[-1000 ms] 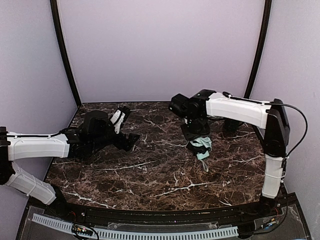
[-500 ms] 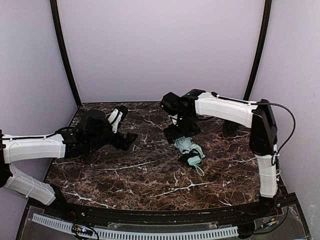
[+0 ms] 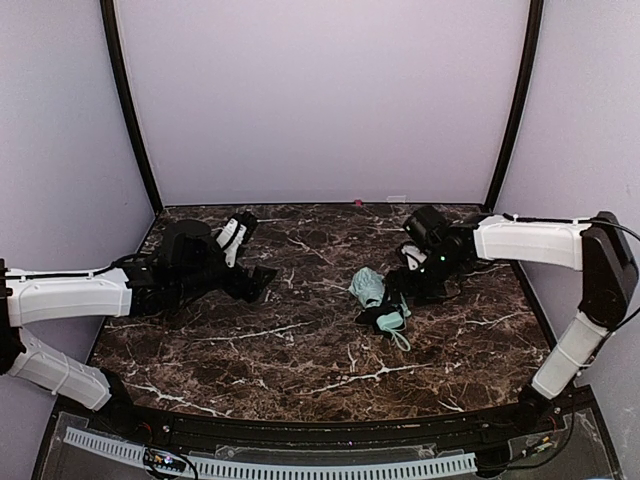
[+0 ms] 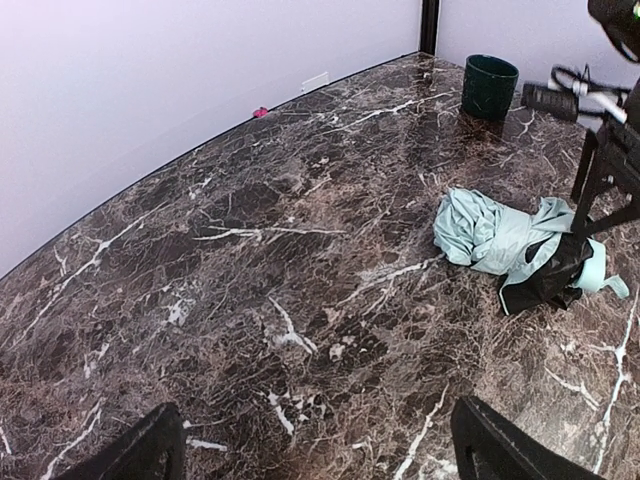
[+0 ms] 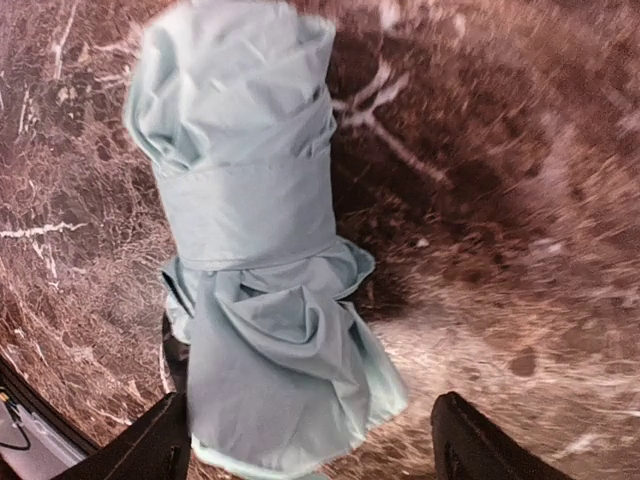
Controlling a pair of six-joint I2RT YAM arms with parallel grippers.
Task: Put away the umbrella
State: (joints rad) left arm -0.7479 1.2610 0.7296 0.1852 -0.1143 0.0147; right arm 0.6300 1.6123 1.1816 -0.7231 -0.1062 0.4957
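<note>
The umbrella (image 3: 376, 300), a folded pale mint-green bundle with black lining showing at one end, lies on the marble table (image 3: 300, 350) right of centre. It also shows in the left wrist view (image 4: 492, 234) and fills the right wrist view (image 5: 250, 250). My right gripper (image 3: 404, 290) is low at the umbrella's right side. It is open (image 5: 310, 452), with a finger on each side of the loose fabric end and neither pressing on it. My left gripper (image 3: 257, 281) is open and empty (image 4: 320, 462), well to the left of the umbrella.
A dark green mug (image 4: 489, 86) stands at the back right of the table, behind the right arm. A small pink speck (image 3: 357, 202) lies at the back wall. Walls close in the table at the back and both sides.
My right arm has swung from above the umbrella to its right side and dropped low. The umbrella shifted a little to the left and now lies on the table. The left arm has not moved.
</note>
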